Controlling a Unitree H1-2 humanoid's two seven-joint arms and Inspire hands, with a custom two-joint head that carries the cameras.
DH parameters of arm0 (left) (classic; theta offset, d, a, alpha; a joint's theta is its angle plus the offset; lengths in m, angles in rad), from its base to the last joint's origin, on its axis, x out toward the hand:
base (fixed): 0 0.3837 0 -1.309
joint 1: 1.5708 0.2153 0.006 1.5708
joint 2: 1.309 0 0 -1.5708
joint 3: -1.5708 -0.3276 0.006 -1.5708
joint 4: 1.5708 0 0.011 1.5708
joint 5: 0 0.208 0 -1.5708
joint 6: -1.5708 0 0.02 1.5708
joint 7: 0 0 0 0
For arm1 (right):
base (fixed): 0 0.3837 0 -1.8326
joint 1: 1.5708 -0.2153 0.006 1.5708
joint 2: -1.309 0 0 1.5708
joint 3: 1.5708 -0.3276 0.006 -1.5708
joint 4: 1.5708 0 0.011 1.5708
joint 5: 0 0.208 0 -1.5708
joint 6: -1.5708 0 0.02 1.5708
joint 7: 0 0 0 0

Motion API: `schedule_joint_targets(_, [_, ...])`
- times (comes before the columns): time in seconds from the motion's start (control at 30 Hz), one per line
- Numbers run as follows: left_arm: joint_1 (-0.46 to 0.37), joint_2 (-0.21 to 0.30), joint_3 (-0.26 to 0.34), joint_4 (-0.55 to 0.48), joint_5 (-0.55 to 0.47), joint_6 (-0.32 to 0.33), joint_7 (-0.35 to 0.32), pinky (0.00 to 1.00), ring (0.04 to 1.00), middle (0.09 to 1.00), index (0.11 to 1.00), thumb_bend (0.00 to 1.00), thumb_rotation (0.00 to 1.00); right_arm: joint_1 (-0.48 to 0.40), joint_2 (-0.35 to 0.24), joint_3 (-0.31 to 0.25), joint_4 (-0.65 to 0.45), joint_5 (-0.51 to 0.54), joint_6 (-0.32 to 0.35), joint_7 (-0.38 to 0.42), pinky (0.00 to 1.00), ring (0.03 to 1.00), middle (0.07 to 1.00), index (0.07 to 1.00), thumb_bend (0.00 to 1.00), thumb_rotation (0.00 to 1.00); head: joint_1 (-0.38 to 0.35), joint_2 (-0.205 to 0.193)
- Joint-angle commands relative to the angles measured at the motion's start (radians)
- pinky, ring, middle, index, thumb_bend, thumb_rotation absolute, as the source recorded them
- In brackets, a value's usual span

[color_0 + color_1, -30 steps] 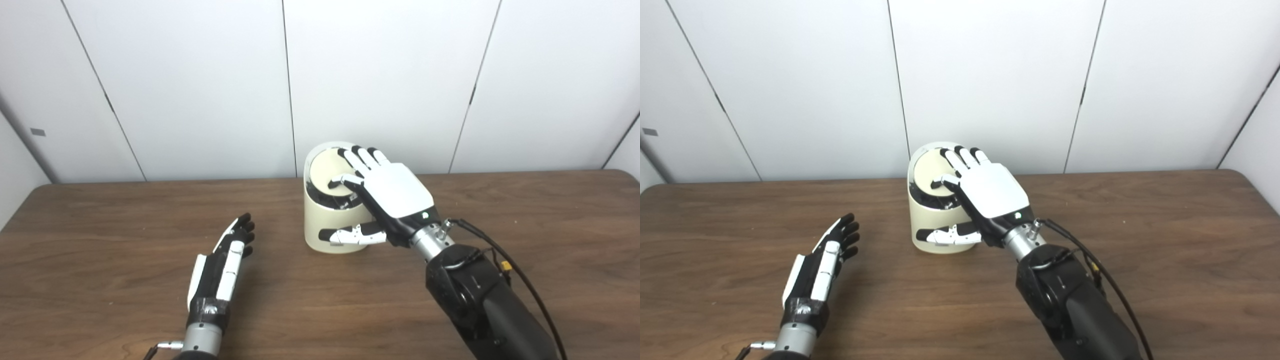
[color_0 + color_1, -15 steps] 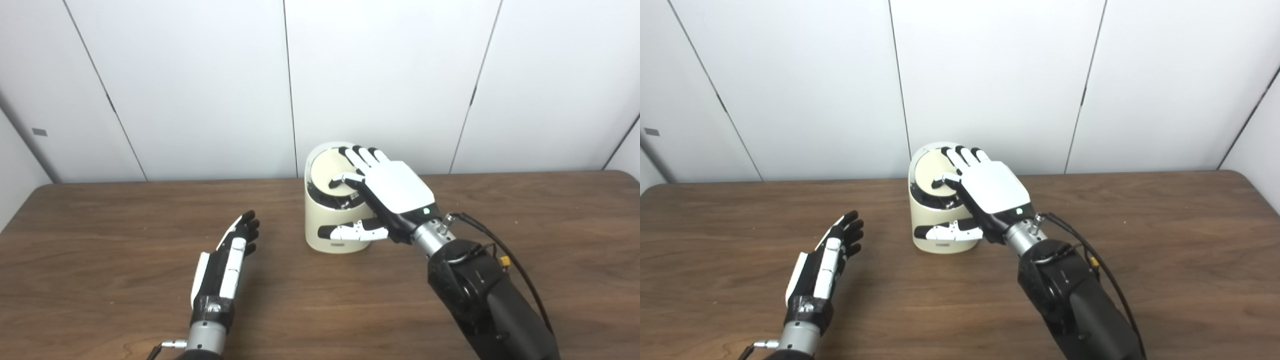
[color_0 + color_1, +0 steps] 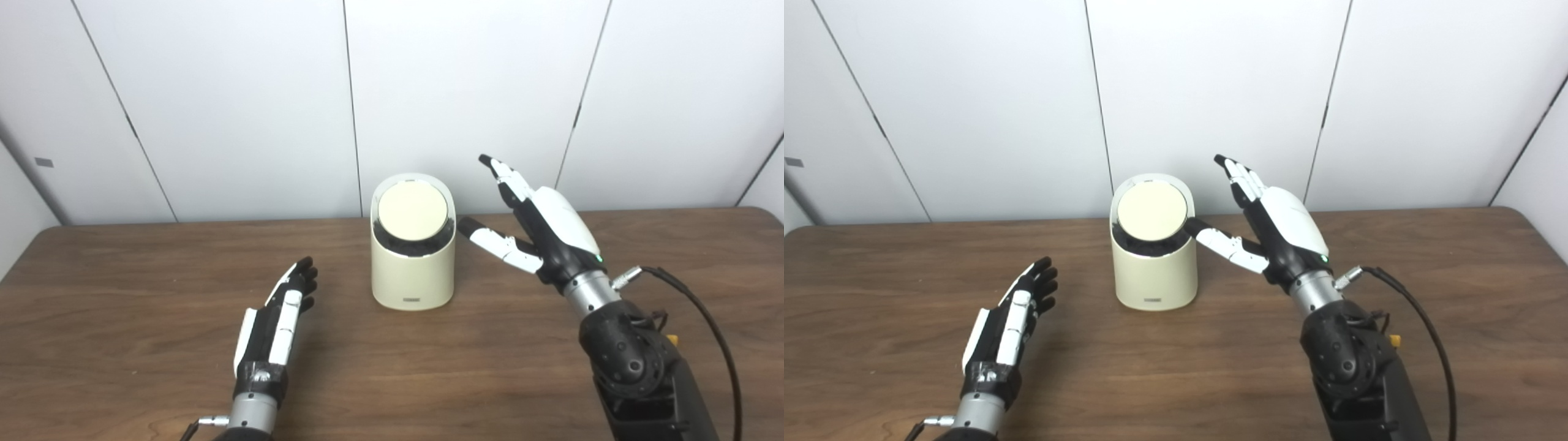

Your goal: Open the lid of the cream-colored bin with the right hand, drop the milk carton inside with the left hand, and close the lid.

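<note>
A small label low on the cream-colored bin (image 3: 412,269) is unreadable; its round lid (image 3: 411,213) sits closed, mid-surface (image 3: 122,294). Right hand (image 3: 551,229) beside it and left hand (image 3: 275,321) are empty, fingers spread

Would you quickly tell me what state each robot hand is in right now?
Left robot hand: open, holding nothing, low over the table.
Right robot hand: open, holding nothing, raised beside the cream bin.

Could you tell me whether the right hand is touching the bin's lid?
Apart. In the left eye view the right hand is raised beside the bin, with wall showing between it and the lid.
</note>
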Motion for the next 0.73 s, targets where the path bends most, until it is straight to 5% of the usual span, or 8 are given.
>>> schedule_joint_targets(0.0, [-0.035,0.008,0.008,-0.038,-0.003,-0.017,-0.001,0.9,0.906,0.91,0.949,0.55,0.94,0.013,0.004,-0.034,-0.005,0.056,-0.009,-0.044,0.87,0.989,0.989,0.999,0.53,1.0,-0.004,0.002])
schedule_joint_targets(0.33, [-0.023,0.067,0.048,-0.065,0.001,-0.013,-0.01,0.9,0.904,0.913,0.938,0.58,0.9,0.131,-0.035,-0.092,0.0,0.181,0.005,-0.056,0.85,0.907,0.938,0.941,0.55,1.0,0.002,0.01])
schedule_joint_targets(0.7, [0.104,0.107,0.09,-0.006,-0.042,-0.201,-0.029,0.89,0.897,0.914,0.951,0.56,0.76,0.286,0.018,-0.118,-0.036,0.372,-0.042,-0.105,0.8,0.904,0.939,0.95,0.57,0.96,-0.017,0.019])
